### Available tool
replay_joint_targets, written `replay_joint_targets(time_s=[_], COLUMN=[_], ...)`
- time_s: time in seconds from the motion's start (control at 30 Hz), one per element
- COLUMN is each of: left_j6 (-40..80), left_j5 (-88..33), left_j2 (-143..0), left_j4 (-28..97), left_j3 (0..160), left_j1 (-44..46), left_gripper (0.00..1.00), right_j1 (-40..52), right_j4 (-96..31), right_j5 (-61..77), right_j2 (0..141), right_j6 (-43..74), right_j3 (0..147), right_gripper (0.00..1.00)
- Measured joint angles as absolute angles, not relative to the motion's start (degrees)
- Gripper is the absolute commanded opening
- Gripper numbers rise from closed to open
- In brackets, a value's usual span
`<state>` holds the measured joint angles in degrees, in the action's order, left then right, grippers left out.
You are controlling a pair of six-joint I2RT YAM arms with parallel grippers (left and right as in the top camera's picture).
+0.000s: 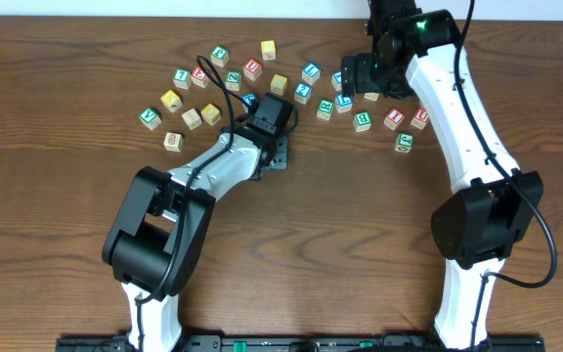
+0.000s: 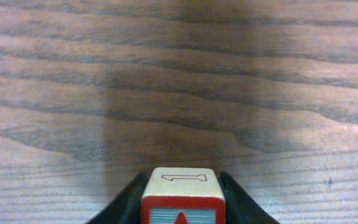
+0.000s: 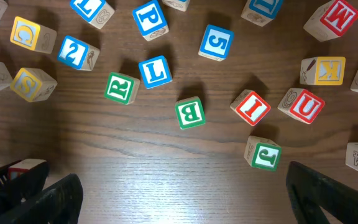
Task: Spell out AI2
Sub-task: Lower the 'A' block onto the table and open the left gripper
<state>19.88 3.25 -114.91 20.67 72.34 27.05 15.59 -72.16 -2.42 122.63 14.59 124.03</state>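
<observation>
My left gripper (image 1: 276,154) is shut on a red-framed wooden block (image 2: 182,186) with a red letter on its face, mostly cut off by the frame edge. It holds the block low over bare table, below the block cluster. My right gripper (image 1: 374,73) is open wide and empty, above the right part of the cluster. Under it lie the red I block (image 3: 252,106), also visible in the overhead view (image 1: 393,118), and the blue 2 block (image 3: 74,52), also in the overhead view (image 1: 303,92).
Many letter blocks are scattered across the far half of the table: green B (image 3: 190,112), green R (image 3: 120,88), blue L (image 3: 155,71), blue 5 (image 3: 216,42), red U (image 3: 302,105), green J (image 3: 263,153). More blocks lie at the far left (image 1: 172,100).
</observation>
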Motion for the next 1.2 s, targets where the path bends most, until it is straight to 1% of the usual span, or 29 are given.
replay_joint_targets(time_s=[0.03, 0.1, 0.43, 0.5, 0.6, 0.7, 0.93, 1.2], left_j6=[19.9, 20.2, 19.9, 19.2, 17.4, 15.4, 13.4, 13.1], left_j5=[3.4, 3.5, 3.6, 3.7, 3.7, 3.8, 3.8, 3.8], left_j2=[-114.9, -115.0, -115.1, -115.0, -114.2, -111.0, -98.7, -89.5], left_j4=[20.7, 20.8, 21.4, 22.4, 23.2, 23.5, 24.4, 31.4], left_j3=[72.3, 72.3, 72.4, 72.4, 72.5, 72.5, 73.3, 73.7], left_j1=[27.0, 27.0, 27.0, 27.0, 27.0, 26.8, 24.8, 20.9], left_gripper=[0.46, 0.5, 0.51, 0.55, 0.57, 0.57, 0.58, 0.59], right_j1=[15.6, 15.6, 15.6, 15.6, 15.6, 15.6, 15.6, 15.6], right_j4=[-72.2, -72.2, -72.2, -72.2, -72.2, -72.2, -72.2, -72.2], right_j5=[-2.4, -2.4, -2.4, -2.4, -2.4, -2.4, -2.4, -2.4], right_j2=[122.6, 122.6, 122.6, 122.6, 122.6, 122.6, 122.6, 122.6], right_j6=[14.6, 14.6, 14.6, 14.6, 14.6, 14.6, 14.6, 14.6], right_j3=[124.0, 124.0, 124.0, 124.0, 124.0, 124.0, 124.0, 124.0], right_gripper=[0.99, 0.99, 0.99, 0.99, 0.99, 0.99, 0.99, 0.99])
